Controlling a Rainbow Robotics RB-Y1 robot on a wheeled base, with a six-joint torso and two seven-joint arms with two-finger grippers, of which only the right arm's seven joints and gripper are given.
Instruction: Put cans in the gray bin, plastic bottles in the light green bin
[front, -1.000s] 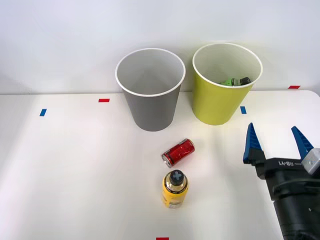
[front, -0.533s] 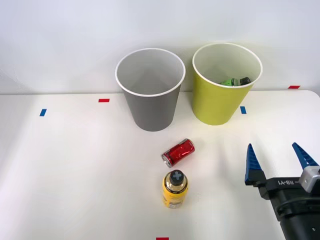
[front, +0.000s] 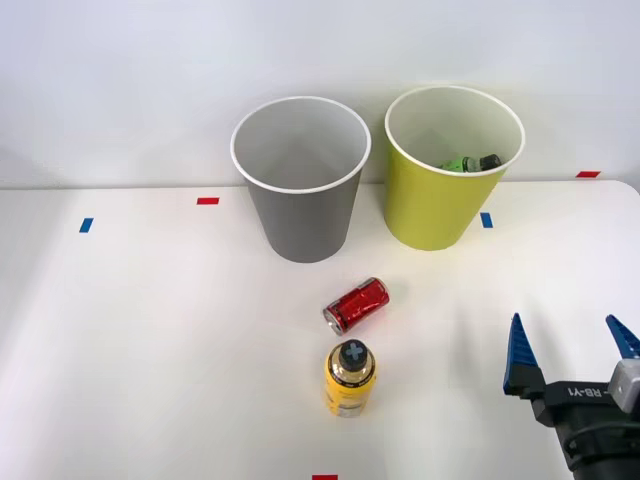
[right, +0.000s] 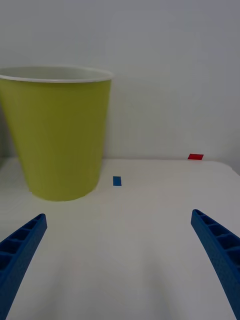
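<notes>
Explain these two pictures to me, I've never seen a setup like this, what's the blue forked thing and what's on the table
The blue forked thing is the robot's right gripper, a two-finger claw on its arm; its ribbed blue fingers are spread open and hold nothing. One picture comes from a camera above the arms, looking down at the white table. The other comes from a camera on that arm's wrist, facing the tall lime-green bucket. On the table stand that bucket, with a green plastic bottle inside, and a tall gray bucket. In front of them a small red metal can lies on its side, and a yellow bottle with a black cap stands upright.
</notes>
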